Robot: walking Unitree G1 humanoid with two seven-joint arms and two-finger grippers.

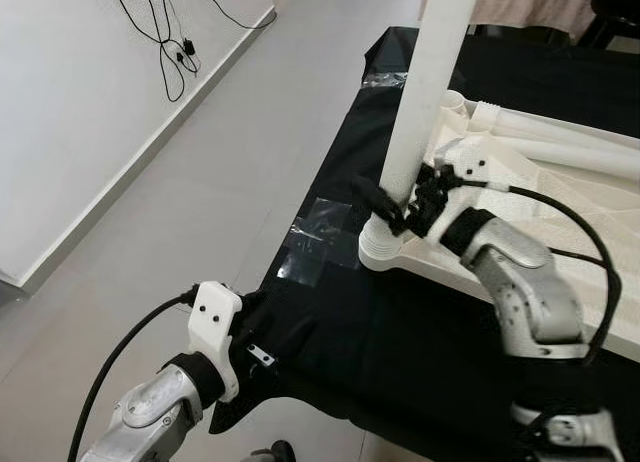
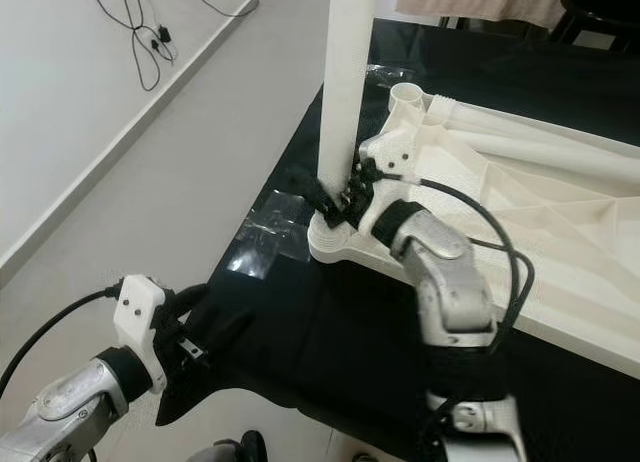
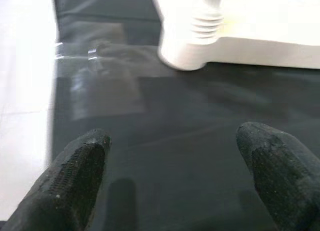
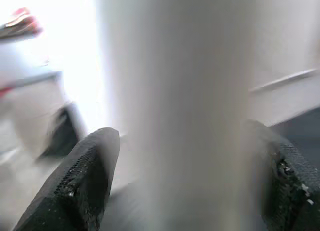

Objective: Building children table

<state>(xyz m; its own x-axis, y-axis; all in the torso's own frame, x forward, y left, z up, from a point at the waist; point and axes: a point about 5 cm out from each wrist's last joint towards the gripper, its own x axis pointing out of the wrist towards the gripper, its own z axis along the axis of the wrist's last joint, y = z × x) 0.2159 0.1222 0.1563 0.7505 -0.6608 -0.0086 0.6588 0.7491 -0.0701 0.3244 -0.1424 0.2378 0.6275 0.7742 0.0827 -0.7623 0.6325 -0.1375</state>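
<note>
At the near left edge of the black-covered bench [image 1: 330, 332], the left claw [image 3: 172, 176] is held wide and empty. Further right, the white table leg [image 1: 425, 92] is gripped upright by the right claw [image 1: 405, 204] in the tabletop's corner socket [image 1: 385, 250]; screwing-in is judged underway, with further turning needed.

The upright white table leg [image 1: 425, 92] runs off the top edge, so its upper end is unseen, and in the right wrist view it is a blurred pale column [image 4: 192, 111] hiding whatever lies behind it. The white tabletop [image 2: 560, 232] is cut off at the right edge. The right gripper [image 1: 398, 204] fingertips are partly hidden behind the leg.
</note>
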